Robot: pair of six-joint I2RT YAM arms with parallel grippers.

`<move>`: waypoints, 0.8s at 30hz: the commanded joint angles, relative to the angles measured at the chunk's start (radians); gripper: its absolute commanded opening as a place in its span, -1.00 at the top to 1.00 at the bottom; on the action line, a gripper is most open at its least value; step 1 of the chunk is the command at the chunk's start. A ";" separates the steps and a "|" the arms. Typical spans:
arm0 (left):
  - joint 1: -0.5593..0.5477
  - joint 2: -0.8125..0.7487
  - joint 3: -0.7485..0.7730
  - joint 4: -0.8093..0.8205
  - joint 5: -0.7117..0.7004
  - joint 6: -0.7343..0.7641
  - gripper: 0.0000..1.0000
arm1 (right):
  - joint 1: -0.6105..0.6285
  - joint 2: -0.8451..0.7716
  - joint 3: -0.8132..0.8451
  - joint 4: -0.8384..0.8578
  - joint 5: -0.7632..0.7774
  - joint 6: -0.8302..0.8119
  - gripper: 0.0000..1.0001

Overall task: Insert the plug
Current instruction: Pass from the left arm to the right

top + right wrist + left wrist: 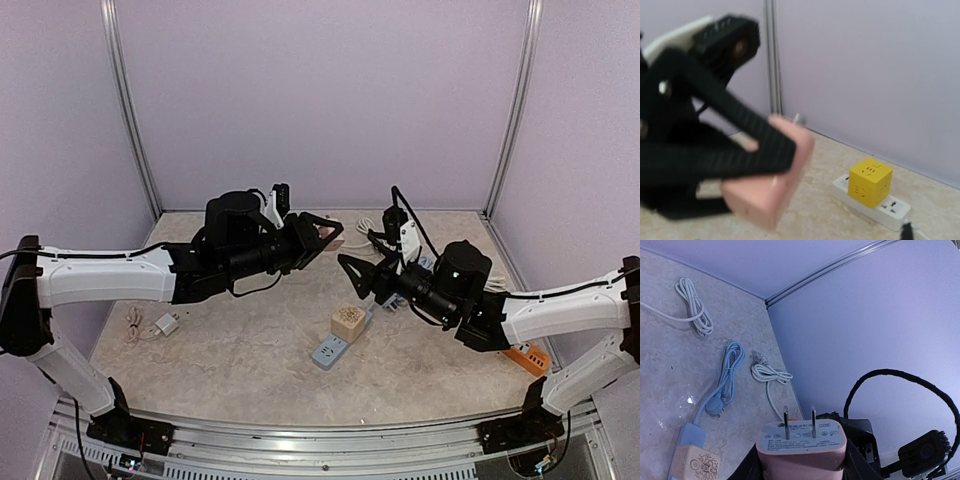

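My left tool (325, 235) holds the pink plug (802, 450) up in the air, my right tool (347, 276) is wide and empty close by, and I think next I must pass the plug to my right tool.

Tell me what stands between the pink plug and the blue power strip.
The open right gripper hangs in the air near the line from the raised pink plug to the blue power strip; a beige cube occupies the strip's far end.
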 commanded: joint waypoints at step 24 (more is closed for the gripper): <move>-0.061 0.093 -0.087 0.381 -0.028 -0.066 0.36 | 0.063 0.134 -0.023 0.320 0.155 -0.065 -0.35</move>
